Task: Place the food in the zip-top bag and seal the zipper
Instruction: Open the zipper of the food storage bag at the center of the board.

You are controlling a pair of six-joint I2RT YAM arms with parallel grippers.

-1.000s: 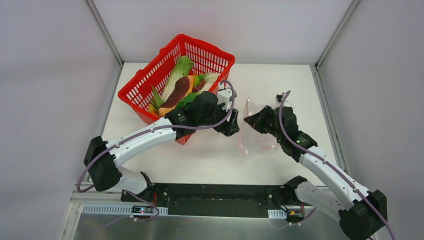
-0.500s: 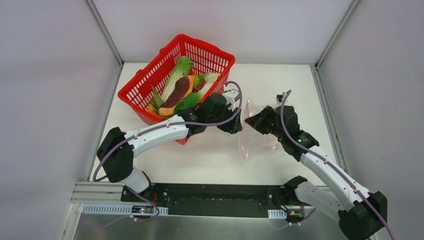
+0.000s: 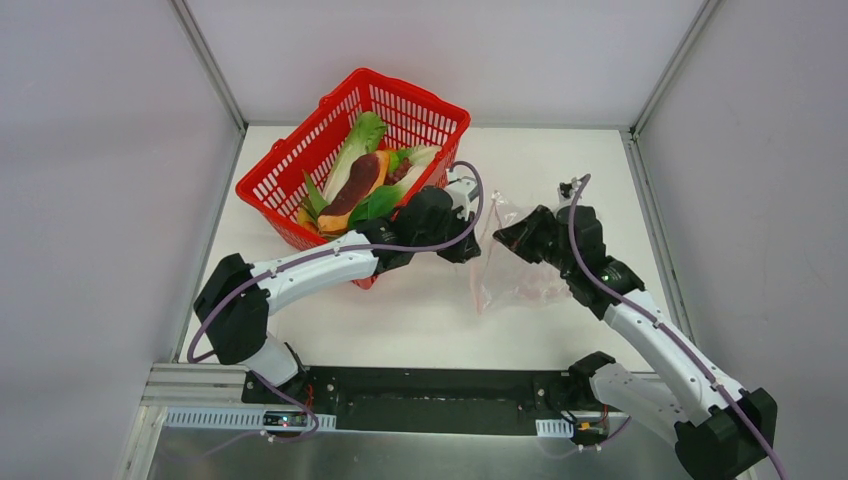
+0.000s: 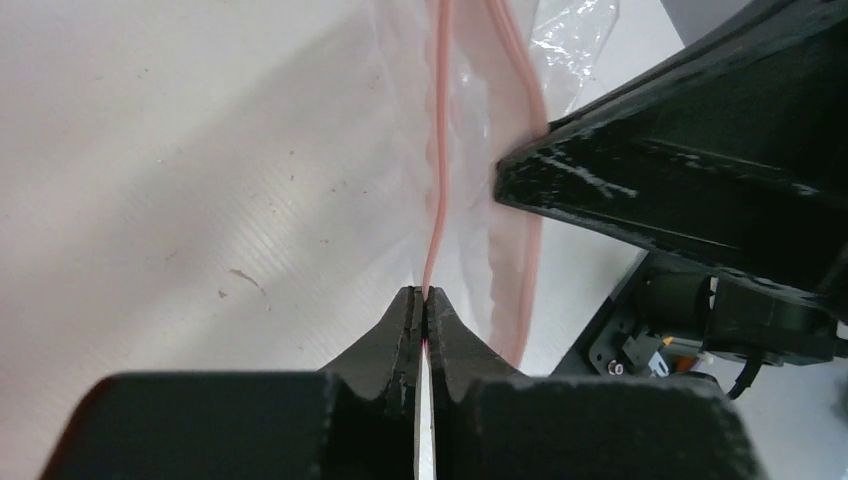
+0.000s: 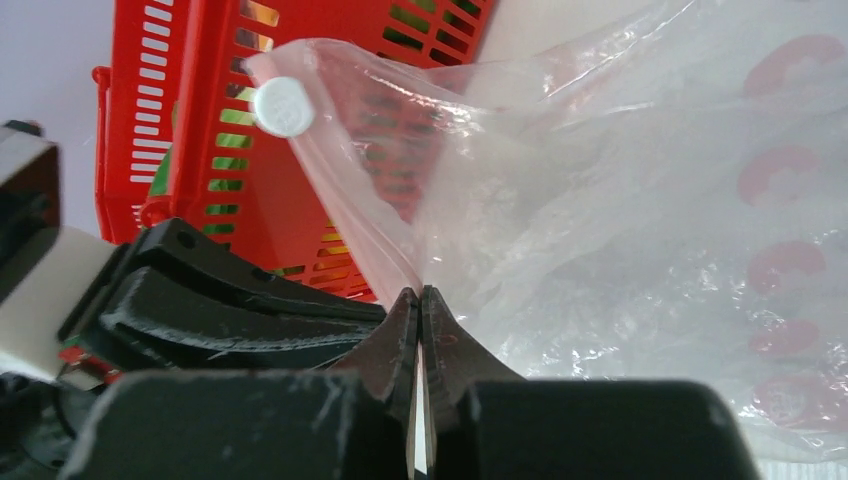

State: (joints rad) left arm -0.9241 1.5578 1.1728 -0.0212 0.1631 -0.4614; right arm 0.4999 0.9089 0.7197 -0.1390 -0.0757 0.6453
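Zipper [image 4: 437, 180] — left fingers [image 4: 392, 345], apart before, now pinch it; right fingers [image 5: 392, 345] stay clamped there.

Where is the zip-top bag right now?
In the top view the zip-top bag sits right of centre over the table, just right of the red basket. The left tool and right tool each pinch its mouth edge.

— How are my arms sitting?
— Both reach forward and inward, elbows bent. My left gripper [image 4: 420, 297] is pinched closed, its tips meeting.
— And the other?
— My right gripper [image 5: 420, 297] is clamped too, facing the left one, close by.
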